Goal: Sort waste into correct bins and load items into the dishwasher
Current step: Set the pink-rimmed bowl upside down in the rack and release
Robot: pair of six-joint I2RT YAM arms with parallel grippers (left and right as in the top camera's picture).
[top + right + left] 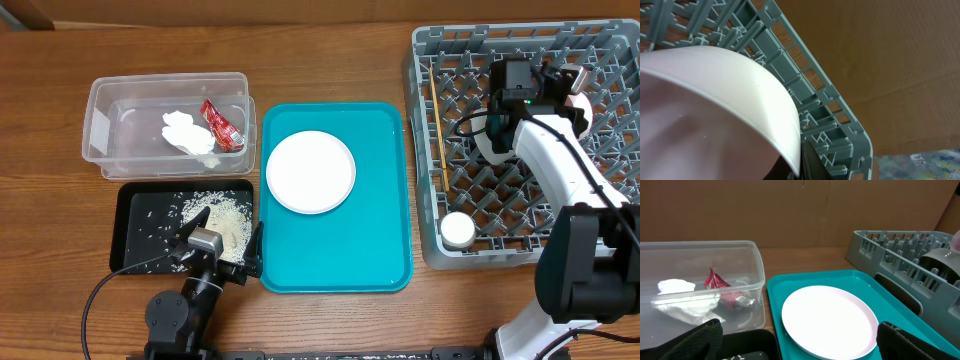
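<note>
Bowl [715,100] clamped in right end effector [563,85] reaching over dish rack [424,200]; left end effector [222,243] released

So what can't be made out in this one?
- Right jaws, open or shut: overhead, the right arm covers them.
- Chopsticks: overhead, too thin to count.
- Black tray: left wrist view, cut off by the bottom edge.

No legible text, brand, number or sign in any view; markings on the red snack wrapper [222,125] are too small to read
</note>
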